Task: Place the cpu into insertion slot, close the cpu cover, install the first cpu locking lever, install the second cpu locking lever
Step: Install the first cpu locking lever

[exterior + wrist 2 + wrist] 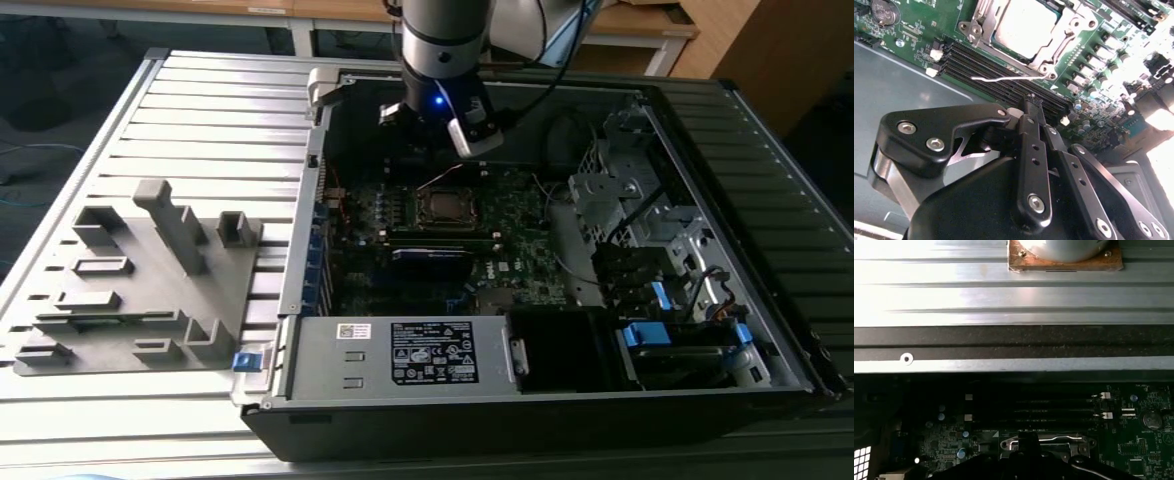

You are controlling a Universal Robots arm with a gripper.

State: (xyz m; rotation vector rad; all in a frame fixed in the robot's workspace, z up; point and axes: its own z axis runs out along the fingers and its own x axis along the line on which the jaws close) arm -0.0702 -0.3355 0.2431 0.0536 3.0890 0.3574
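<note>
In the exterior view, the arm [441,40] hung over the open computer case [400,360]. Beneath it the cpu [443,205] lay flat in its socket on the motherboard [521,215], metal top facing up. Being square, it had no long axis.

In the second wrist view, the cpu cover [980,25] sat down around the cpu, so we judged 2 steps done. 1 thin locking lever [1004,78] stood free beside the socket, its length running roughly along the memory slots [969,62], so latching seemed left to do. The gripper [1029,102] had its fingers drawn together, with nothing between them that we could see.

In the first wrist view, the cover's frame lay flat beside the memory slots.
</note>
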